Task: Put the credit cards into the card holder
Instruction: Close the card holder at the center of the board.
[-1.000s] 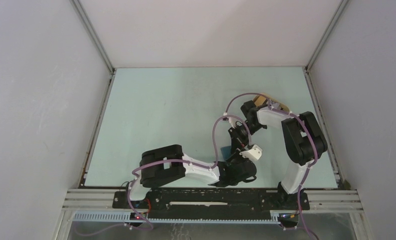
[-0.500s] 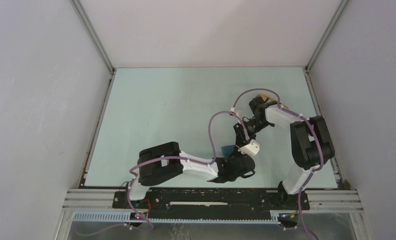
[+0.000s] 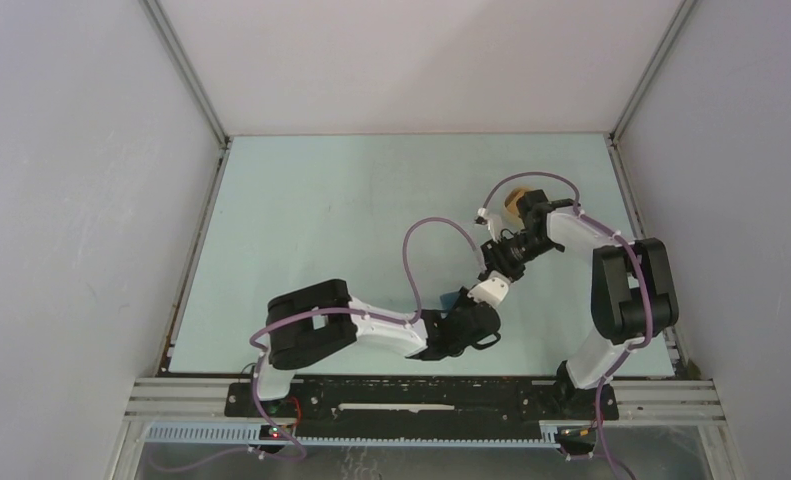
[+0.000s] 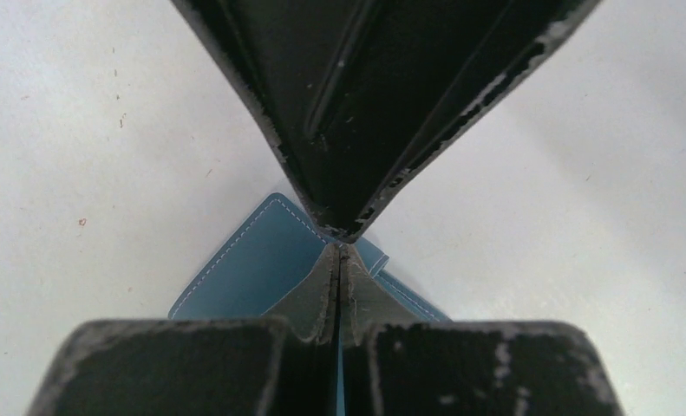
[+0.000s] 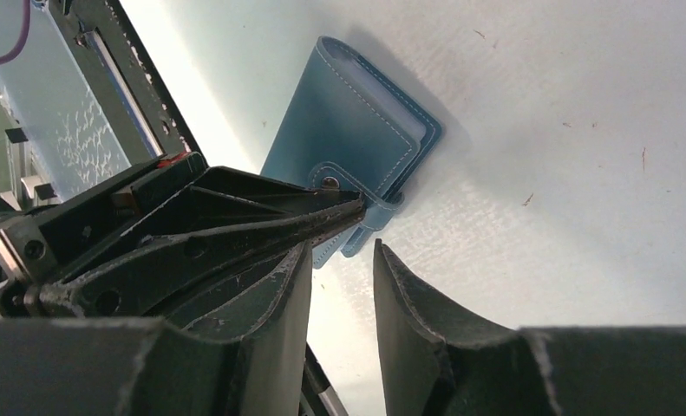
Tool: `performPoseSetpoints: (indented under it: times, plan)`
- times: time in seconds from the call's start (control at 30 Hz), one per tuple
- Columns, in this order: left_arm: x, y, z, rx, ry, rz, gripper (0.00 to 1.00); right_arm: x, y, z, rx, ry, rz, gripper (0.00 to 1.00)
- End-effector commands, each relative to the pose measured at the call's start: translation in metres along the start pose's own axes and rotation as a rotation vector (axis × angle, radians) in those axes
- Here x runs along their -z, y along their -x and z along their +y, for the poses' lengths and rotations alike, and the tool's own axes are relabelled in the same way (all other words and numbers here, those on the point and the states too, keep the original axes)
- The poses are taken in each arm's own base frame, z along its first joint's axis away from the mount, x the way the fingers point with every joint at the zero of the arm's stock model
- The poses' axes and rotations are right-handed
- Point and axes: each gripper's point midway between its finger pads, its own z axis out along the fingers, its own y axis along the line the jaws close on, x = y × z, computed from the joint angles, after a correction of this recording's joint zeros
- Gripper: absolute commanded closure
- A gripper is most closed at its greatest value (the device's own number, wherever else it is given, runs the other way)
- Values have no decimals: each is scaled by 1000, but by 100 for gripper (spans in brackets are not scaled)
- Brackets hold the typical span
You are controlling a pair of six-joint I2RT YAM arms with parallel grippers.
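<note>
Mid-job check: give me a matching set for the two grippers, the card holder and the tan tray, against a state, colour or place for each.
Things:
1. left gripper
2. right gripper
3. card holder
4. tan tray

Descriptions:
A. open, holding nothing
B. blue with pale stitching
C. partly hidden behind the right arm
D. shut on the snap tab

Pairs: 1-D, 2-A, 3-B, 4-C

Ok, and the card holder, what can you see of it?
The card holder is a teal-blue, leather-looking wallet with pale stitching, folded shut, its strap with a metal snap wrapped round one edge. It lies flat on the table. The shut left claw meets it at the strap; a grip cannot be confirmed.
</note>
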Motion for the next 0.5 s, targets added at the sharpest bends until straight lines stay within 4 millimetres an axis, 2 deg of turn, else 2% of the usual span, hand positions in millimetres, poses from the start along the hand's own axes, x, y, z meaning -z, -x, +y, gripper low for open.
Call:
performPoseSetpoints:
  times: [0.0, 0.47]
  plan:
    - [8, -19, 15, 16, -1, 63, 100, 11, 11, 8, 72, -8, -46, 59]
    - [29, 2, 23, 247, -136, 35, 93, -17, 10, 9, 34, -10, 17, 71]
